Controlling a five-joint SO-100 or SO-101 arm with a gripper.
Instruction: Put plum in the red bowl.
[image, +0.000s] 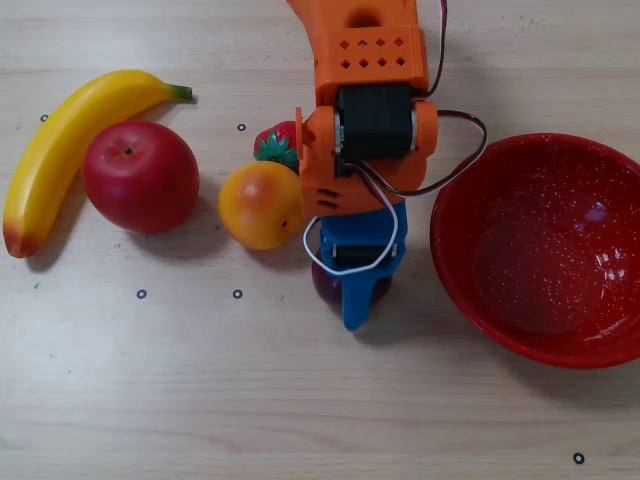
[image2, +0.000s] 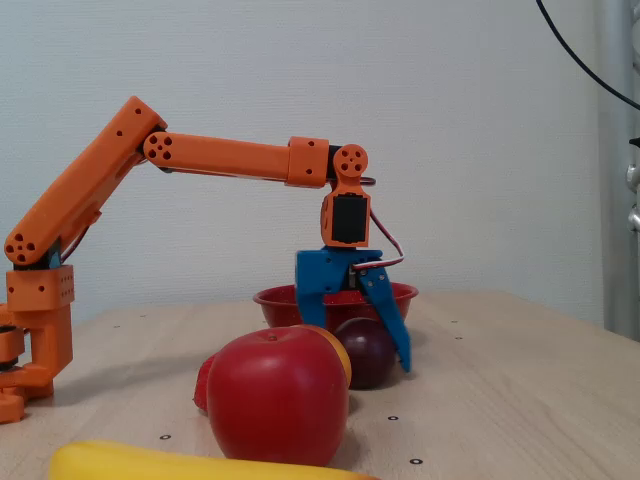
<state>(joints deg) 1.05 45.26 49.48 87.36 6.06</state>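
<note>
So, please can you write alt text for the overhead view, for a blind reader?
An orange robot arm's blue gripper is closed around a dark purple round plum on a wooden table. A glossy red speckled bowl sits empty at right; an orange, strawberry, red apple and banana lie left.

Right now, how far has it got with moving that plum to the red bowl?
Reaching looks done: the gripper is down around the plum, fingers against its sides. The plum seems to sit on the table, so lifting is not yet done. Carrying it over to the empty red bowl remains.
</note>
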